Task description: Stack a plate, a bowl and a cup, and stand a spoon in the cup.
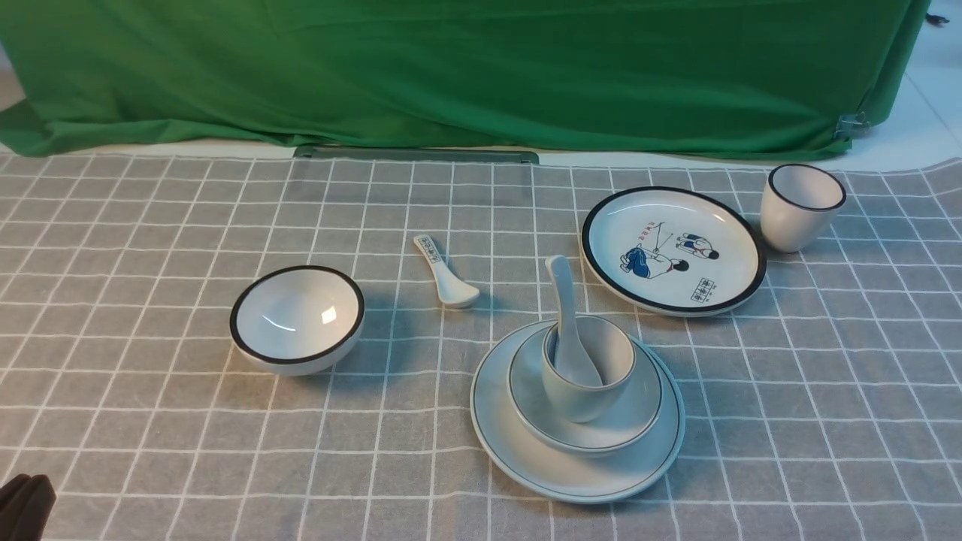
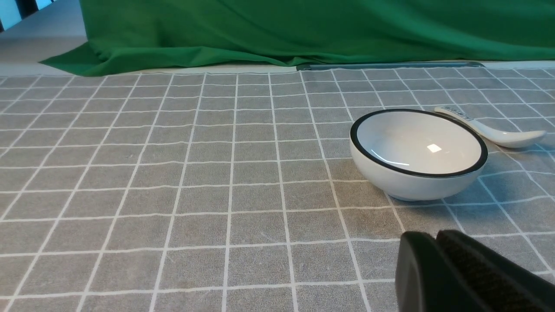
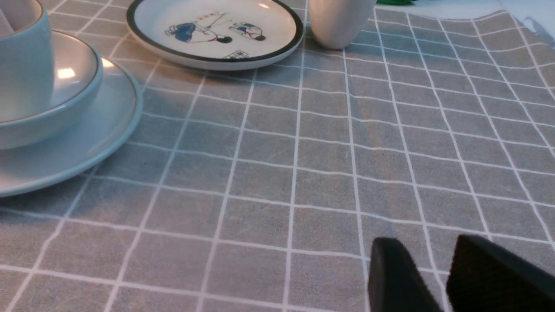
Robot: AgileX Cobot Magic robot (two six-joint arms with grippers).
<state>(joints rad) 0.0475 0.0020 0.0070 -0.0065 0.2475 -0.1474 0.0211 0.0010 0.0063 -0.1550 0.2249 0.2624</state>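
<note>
Your left gripper (image 2: 435,238) is sitting low over the cloth, pads pressed together on nothing, while your right gripper (image 3: 427,255) is hovering low with pads apart, empty. The spoon (image 1: 569,330) is standing in the cup (image 1: 586,387), stacked on the bowl (image 1: 639,413) and plate (image 1: 511,443), with the black-rimmed bowl (image 1: 297,319) and printed spoon (image 1: 443,272) lying to their left.

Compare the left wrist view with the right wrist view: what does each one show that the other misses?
Only the left wrist view: the black-rimmed white bowl, the white spoon with printed handle lying behind it, and the shut left gripper.

Only the right wrist view: the stacked pale plate, thin-rimmed pale bowl and pale cup, the cartoon plate, the black-rimmed cup's base, and the open, empty right gripper.

Both: the grey checked tablecloth.
</note>
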